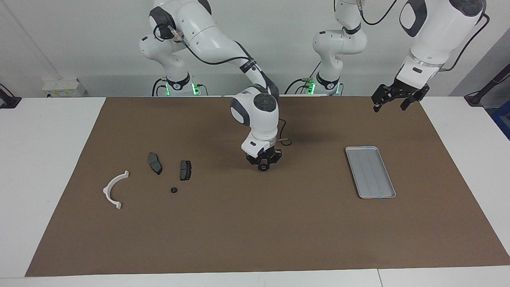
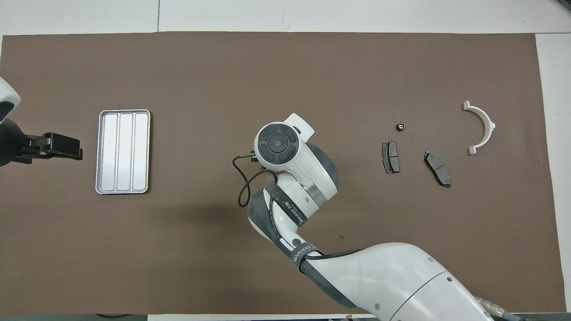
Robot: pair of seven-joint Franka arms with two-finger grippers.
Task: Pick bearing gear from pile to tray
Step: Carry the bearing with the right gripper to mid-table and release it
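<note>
My right gripper [image 1: 263, 166] hangs low over the middle of the brown mat, shut on a small black round bearing gear [image 1: 263, 168]. I cannot tell whether the gear touches the mat. In the overhead view the right wrist hides both. The pile lies toward the right arm's end: a white half-ring [image 1: 114, 189] [image 2: 482, 127], two dark brake pads [image 1: 155, 163] [image 1: 185, 170] and another tiny black round piece [image 1: 173, 190] [image 2: 401, 127]. The silver tray [image 1: 370, 171] [image 2: 122, 151] lies toward the left arm's end with nothing in it. My left gripper [image 1: 392, 101] [image 2: 67, 147] waits open in the air beside the tray.
The brown mat [image 1: 255, 231] covers most of the white table. The right arm's elbow and forearm [image 2: 379, 276] stretch over the part of the mat nearest the robots.
</note>
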